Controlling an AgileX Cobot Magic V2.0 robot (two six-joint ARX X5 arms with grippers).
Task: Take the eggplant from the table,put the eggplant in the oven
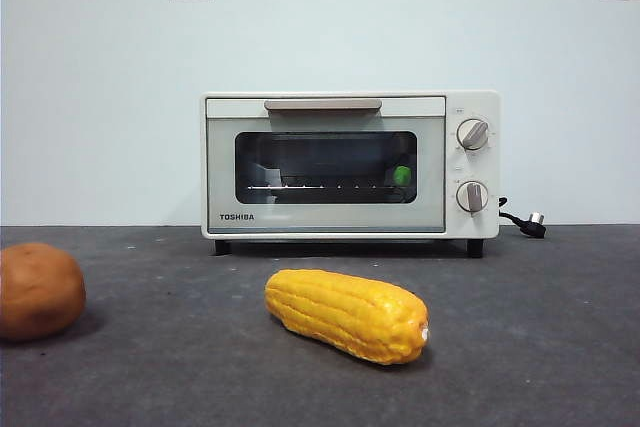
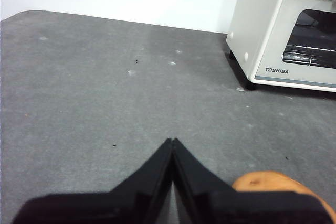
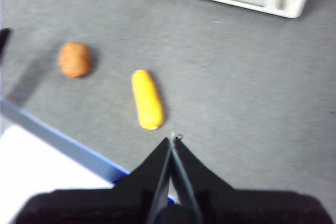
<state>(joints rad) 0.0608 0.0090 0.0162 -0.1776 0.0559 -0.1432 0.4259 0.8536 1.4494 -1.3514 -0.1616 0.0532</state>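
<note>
Grey table, eggplant inside closed oven, far from both clenched, empty grippers

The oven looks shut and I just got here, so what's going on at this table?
Nothing is being handled right now. The oven has its door closed, and a green stem cap showing through the window suggests the eggplant is already on the rack inside. The corn cob and brown lump lie on the table. The left gripper and right gripper are shut, holding nothing.
</note>
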